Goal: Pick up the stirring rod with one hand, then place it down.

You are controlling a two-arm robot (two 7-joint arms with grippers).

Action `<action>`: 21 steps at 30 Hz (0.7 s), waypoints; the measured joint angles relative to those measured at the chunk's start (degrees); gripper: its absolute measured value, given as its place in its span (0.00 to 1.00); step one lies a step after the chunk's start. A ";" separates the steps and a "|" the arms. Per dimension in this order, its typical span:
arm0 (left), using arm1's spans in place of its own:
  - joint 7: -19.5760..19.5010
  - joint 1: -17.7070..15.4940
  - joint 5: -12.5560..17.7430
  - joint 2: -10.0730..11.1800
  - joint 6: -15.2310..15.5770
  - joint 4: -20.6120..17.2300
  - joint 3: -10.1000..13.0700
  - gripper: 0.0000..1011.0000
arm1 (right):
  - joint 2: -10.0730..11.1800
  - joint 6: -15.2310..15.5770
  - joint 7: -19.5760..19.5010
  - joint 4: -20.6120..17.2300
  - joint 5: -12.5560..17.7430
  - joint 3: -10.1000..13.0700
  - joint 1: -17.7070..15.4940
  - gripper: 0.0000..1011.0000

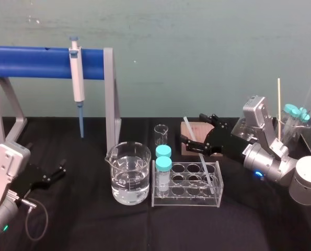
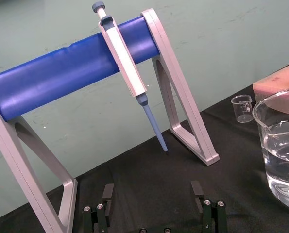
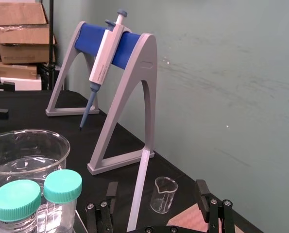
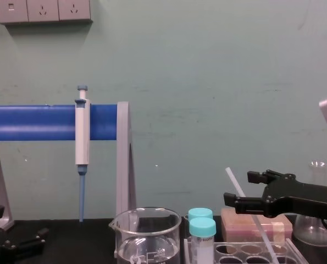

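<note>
While the stirring rod (image 1: pixel 205 168) leans tilted in the tube rack (image 1: pixel 186 202), the right tool (image 1: pixel 192 127) reaches in level, fingers apart astride it. The right wrist view shows gaps on both sides. The left tool (image 1: pixel 61 168) rests spread at the table's (image 1: pixel 92 225) left.

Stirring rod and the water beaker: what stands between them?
In the head view, two teal-capped tubes stand in the rack between beaker and stirring rod; the right pincer is open around the rod.

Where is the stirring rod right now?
Right of the middle in the head view: the rod leans in the clear rack, between the fingers of the open right pincer. The left pincer idles far left.
</note>
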 joint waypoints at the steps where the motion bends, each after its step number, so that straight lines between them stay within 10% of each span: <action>1: 0.00 0.00 0.00 0.00 0.00 0.00 0.00 0.99 | -0.16 -0.11 0.22 0.46 0.00 0.06 0.20 0.99; 21: 0.00 0.00 0.00 0.00 0.00 0.00 0.00 0.99 | -1.26 -0.62 1.93 2.92 -0.55 0.74 1.18 0.99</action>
